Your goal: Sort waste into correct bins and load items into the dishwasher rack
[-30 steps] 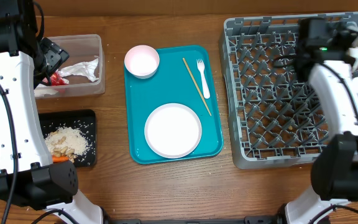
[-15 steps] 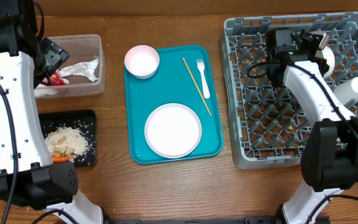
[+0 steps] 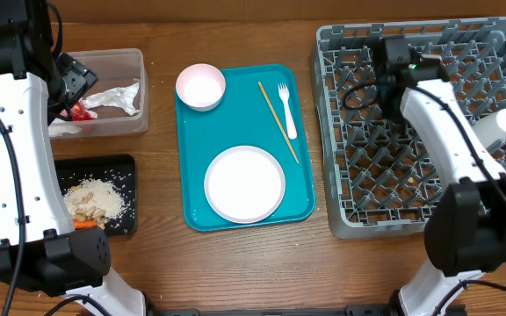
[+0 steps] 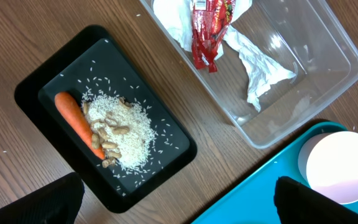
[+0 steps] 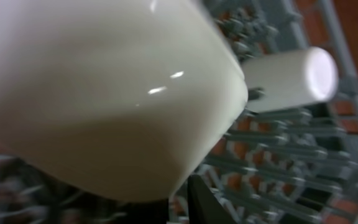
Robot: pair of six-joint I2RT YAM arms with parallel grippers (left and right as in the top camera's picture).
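Right gripper over dishwasher rack, holding a white bowl. White bowl fills wrist view, hard against dark finger. White cup lies on pegs beyond. Left gripper spread wide above black tray and clear tub.

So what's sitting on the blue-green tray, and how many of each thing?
bowl: 1
plate: 1
fork: 1
wooden stick: 1
Total on the teal tray: 4
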